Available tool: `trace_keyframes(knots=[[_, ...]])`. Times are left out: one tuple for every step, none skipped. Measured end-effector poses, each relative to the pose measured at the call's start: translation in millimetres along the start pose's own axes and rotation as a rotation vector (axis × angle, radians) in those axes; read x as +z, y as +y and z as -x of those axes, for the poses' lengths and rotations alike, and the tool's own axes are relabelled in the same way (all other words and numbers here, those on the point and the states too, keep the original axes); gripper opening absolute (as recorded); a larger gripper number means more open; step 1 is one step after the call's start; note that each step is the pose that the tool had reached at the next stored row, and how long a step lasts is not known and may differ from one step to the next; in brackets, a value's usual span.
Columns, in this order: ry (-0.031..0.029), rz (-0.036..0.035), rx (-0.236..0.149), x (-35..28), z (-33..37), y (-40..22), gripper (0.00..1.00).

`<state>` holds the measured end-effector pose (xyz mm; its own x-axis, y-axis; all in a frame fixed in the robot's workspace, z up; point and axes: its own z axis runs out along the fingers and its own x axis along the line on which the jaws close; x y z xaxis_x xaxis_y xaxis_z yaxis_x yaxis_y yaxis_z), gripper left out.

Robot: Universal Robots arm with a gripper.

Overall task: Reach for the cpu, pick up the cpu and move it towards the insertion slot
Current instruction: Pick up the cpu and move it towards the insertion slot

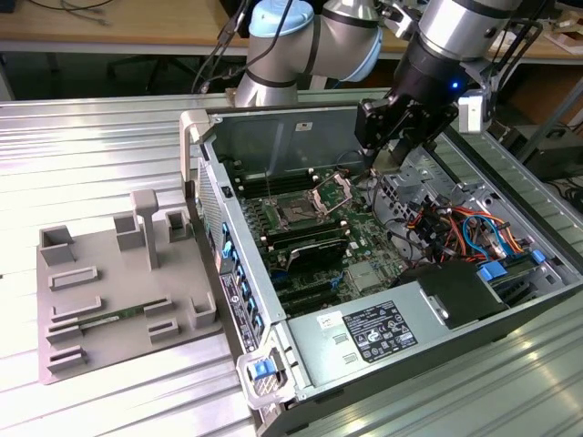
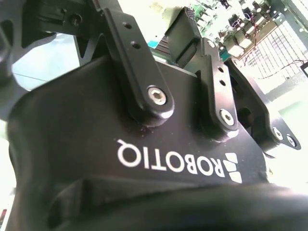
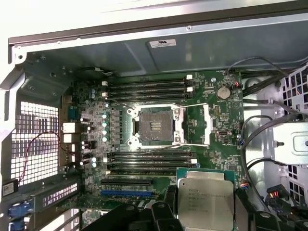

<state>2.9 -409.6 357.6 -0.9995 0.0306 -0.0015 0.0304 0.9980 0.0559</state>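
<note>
The cpu [image 3: 205, 198], a flat square chip with a silvery metal top, sits between my gripper's [image 3: 204, 219] dark fingers [image 3: 166, 204], which are shut on its edges. In the exterior view the gripper [image 1: 393, 155] hangs over the open computer case, above the motherboard's far side toward the exterior view's right, with the pale chip [image 1: 394, 159] at its tip. The insertion slot [image 3: 155, 126] is a dark square socket whose shiny metal frame [image 1: 332, 189] is swung open; it lies apart from the chip, toward the exterior view's left [image 1: 298, 215]. The second wrist view shows the gripper's black linkage bars [image 2: 144, 82].
Long black memory slots [image 3: 147, 86] flank the socket. Coloured cables [image 1: 460, 228] and a power supply [image 1: 373, 332] stand inside the case toward the exterior view's right. On the exterior view's left, a grey plastic tray [image 1: 100, 264] holds a green memory stick [image 1: 109, 320].
</note>
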Motion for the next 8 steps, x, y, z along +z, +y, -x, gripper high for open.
trace_keyframes(knots=[[0.0,0.0,0.0,0.5,-0.2,0.0,0.55],[0.0,-0.0001,0.0,1.0,-0.4,-0.1,0.55],[0.0,-0.0001,0.0,1.5,-0.7,-0.1,0.55],[0.0,0.0,0.0,2.0,-0.8,-0.1,0.55],[0.0,-0.0001,0.0,2.6,-1.1,-0.2,0.55],[0.0,0.0,0.0,3.1,-1.3,-0.2,0.55],[0.0,0.0,0.0,4.0,-1.7,-0.3,0.55],[0.0,-0.0001,0.0,4.6,-2.0,-0.3,0.55]])
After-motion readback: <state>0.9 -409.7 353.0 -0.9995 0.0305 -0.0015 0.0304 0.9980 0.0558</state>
